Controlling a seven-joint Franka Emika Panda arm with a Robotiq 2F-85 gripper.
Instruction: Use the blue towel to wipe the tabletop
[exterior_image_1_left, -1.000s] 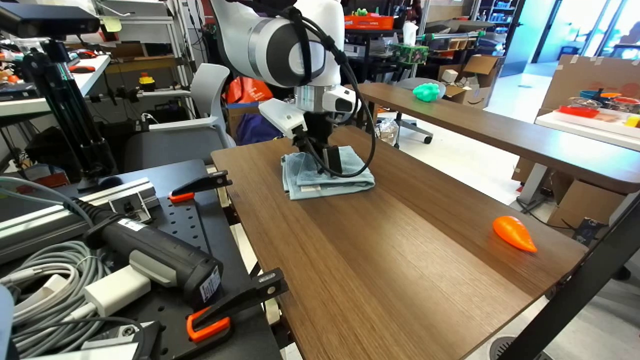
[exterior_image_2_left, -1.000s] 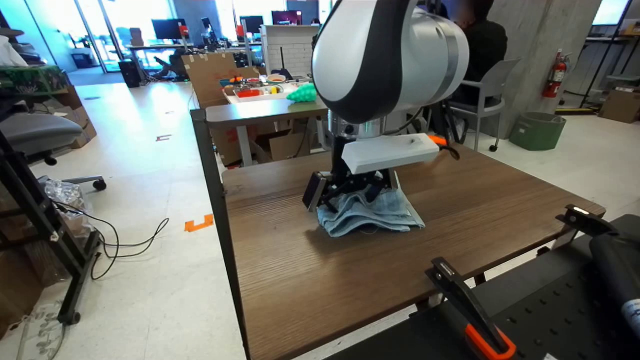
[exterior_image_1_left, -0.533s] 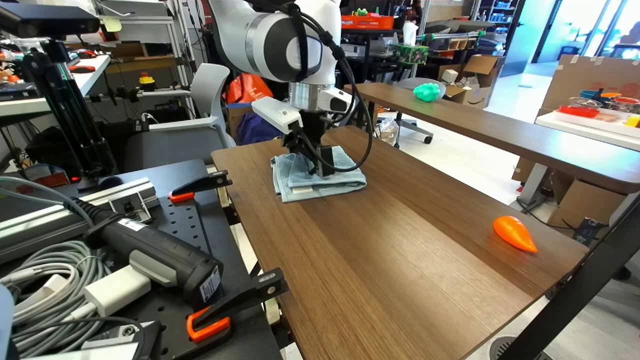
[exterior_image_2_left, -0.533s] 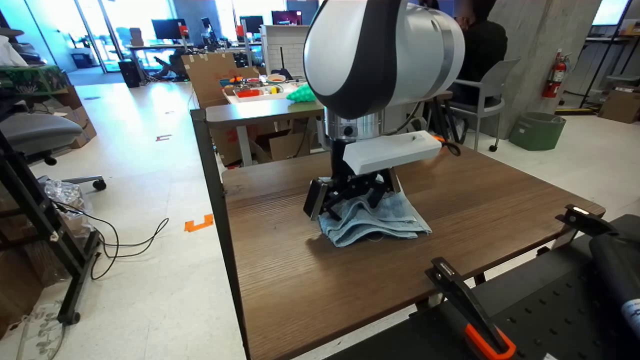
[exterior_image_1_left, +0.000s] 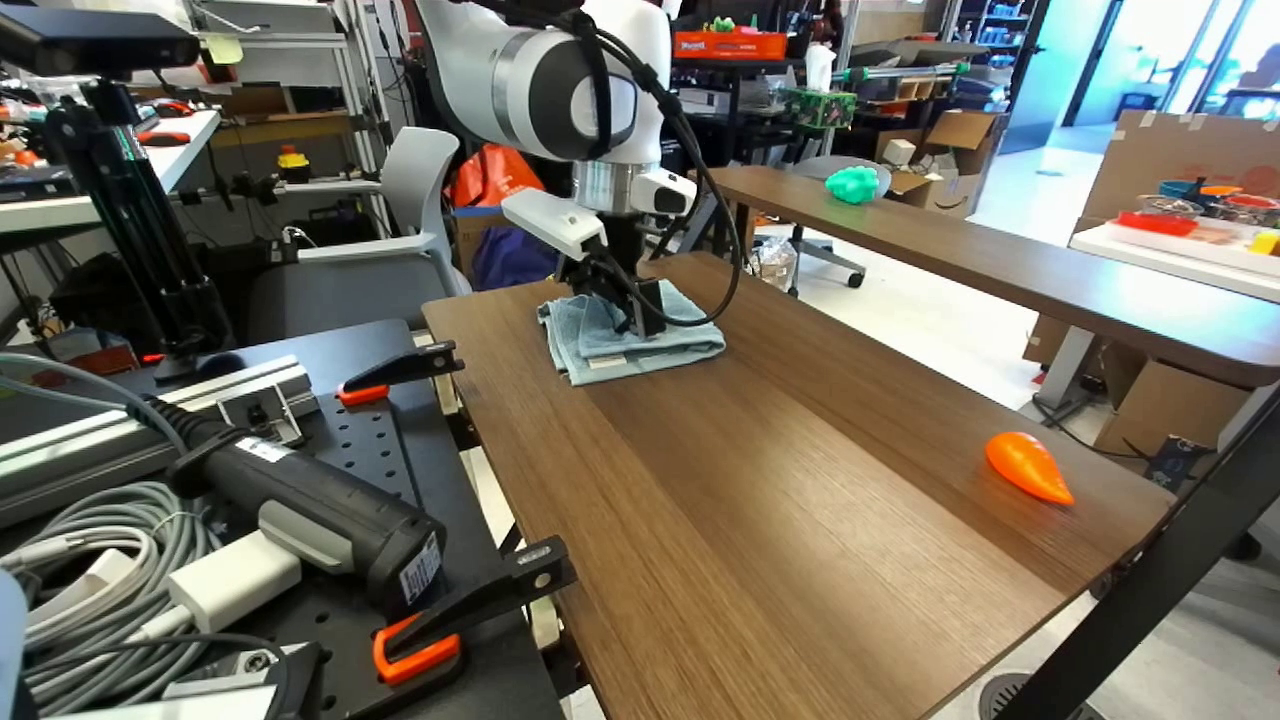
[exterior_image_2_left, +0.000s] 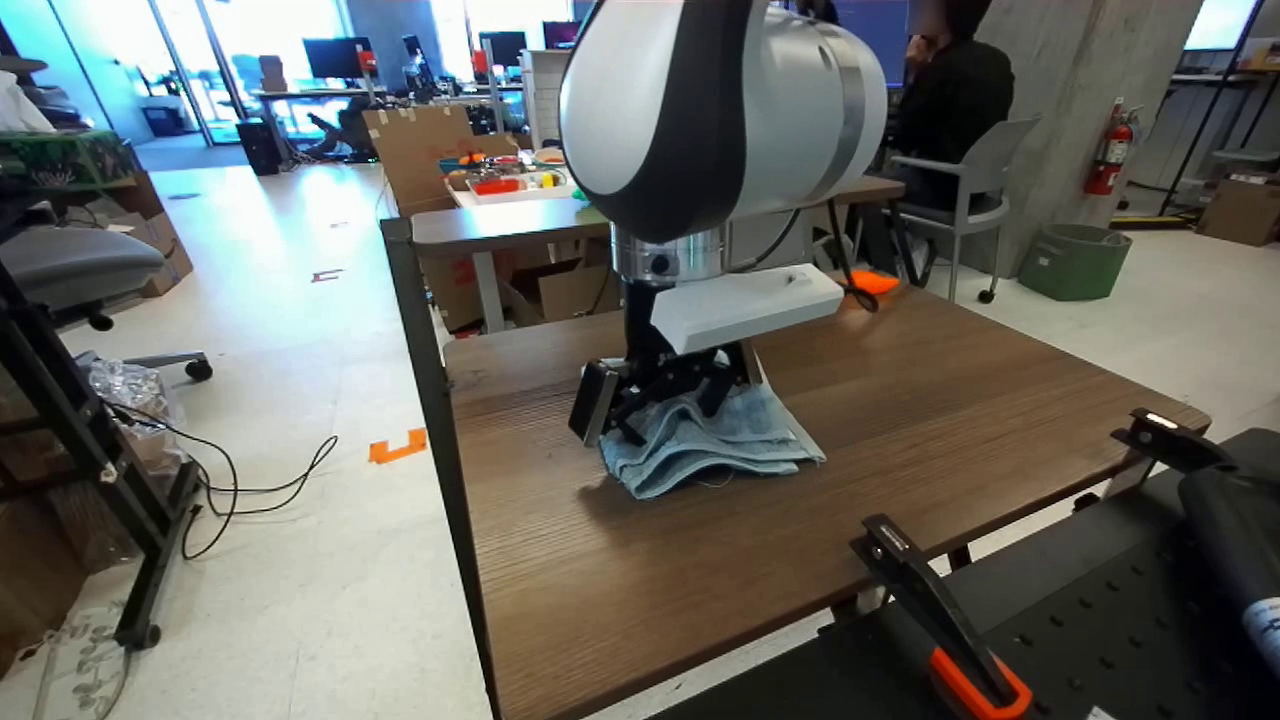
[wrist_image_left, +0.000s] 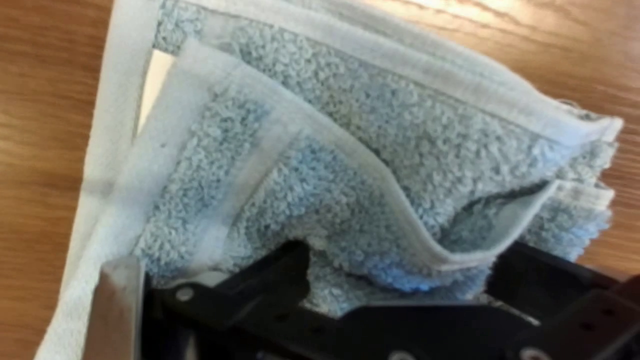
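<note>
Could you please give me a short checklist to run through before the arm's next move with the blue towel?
1. Blue towel on the tabletop: ok, it lies there.
2. Hand at the towel: ok, it is down against the cloth.
3. Firm grip: not ok; cloth bunches between the fingers, but they are wide open.
4. Towel flat: not ok, it is rumpled.
5. Tabletop free for a full wipe: not ok, the orange object lies near one corner.
6. Clamps clear of the towel: ok, both stand apart from it, by a long edge.

Bright windows (exterior_image_2_left: 268, 25); pale glossy floor (exterior_image_2_left: 300, 380); grey chair (exterior_image_1_left: 370, 283); concrete pillar (exterior_image_2_left: 1060, 130).
</note>
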